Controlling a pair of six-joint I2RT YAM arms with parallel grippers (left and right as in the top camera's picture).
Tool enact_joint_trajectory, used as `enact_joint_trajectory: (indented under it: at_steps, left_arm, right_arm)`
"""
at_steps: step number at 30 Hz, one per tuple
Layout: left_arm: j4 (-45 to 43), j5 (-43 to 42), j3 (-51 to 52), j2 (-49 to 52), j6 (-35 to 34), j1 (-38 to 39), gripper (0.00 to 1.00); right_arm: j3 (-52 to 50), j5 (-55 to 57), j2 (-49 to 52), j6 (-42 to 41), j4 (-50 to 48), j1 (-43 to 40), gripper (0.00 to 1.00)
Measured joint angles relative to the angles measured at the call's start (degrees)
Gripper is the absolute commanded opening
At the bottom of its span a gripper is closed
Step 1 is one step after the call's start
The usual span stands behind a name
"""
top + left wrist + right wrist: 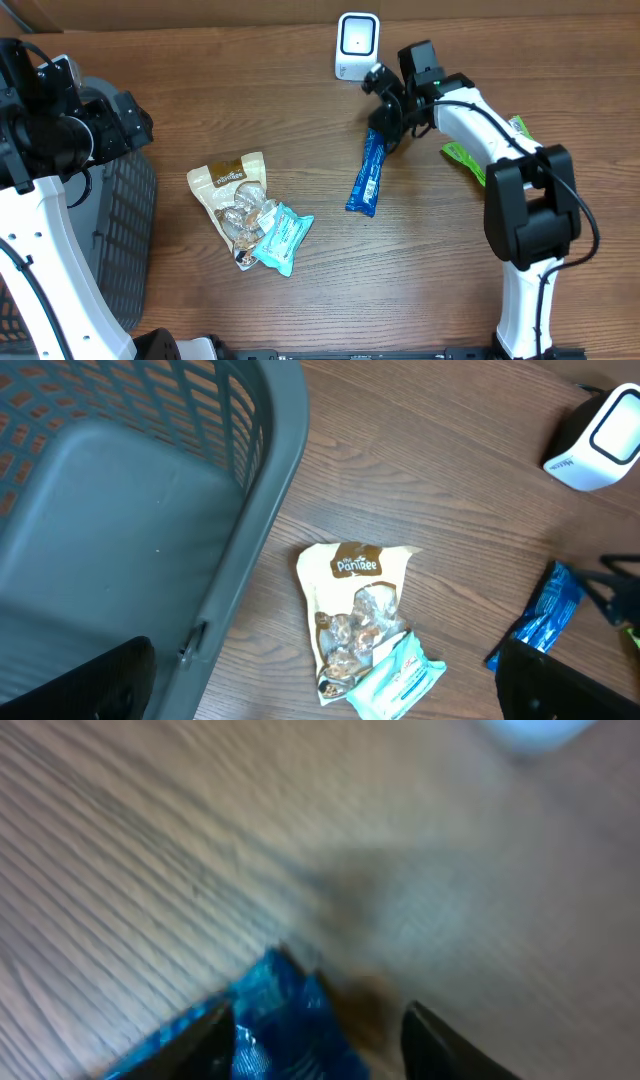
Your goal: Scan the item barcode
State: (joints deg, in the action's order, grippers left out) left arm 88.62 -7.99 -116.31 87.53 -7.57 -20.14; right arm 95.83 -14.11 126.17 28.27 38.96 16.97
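A long blue packet [367, 175] lies on the wooden table, its upper end pointing at the white scanner [357, 45] at the back. My right gripper [385, 125] is down over that upper end. In the right wrist view the blue packet [285, 1030] sits between the dark fingers [215, 1045], against the left one, with a gap to the right one; the jaws are open. The image is blurred. My left gripper [320, 700] hangs wide open over the basket's edge, holding nothing. The blue packet [545, 615] and the scanner [600, 440] show at the right of its view.
A tan snack bag [232, 195] and a teal wipes packet [283, 238] lie together left of centre. A grey basket [125, 240] stands at the left edge. A green packet [465, 160] lies under the right arm.
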Motion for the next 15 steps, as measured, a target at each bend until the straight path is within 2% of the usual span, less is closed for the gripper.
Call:
enact_joint_trajectory:
  at_steps: [3, 8, 12, 15]
  left_arm:
    - [0.0, 0.0, 0.0, 0.0, 0.0, 0.0, 1.0]
    - [0.0, 0.0, 0.0, 0.0, 0.0, 0.0, 0.99]
    - [0.0, 0.0, 0.0, 0.0, 0.0, 0.0, 1.0]
    - [0.0, 0.0, 0.0, 0.0, 0.0, 0.0, 0.99]
  right_arm:
    - [-0.1, 1.4, 1.4, -3.3, 2.0, -0.1, 0.47]
    - [0.6, 7.5, 0.8, -13.4, 8.3, 0.0, 0.49]
    - [1.3, 11.6, 0.0, -24.3, 22.0, -0.1, 0.73]
    - [1.1, 11.0, -0.1, -28.8, 32.1, -0.3, 0.8]
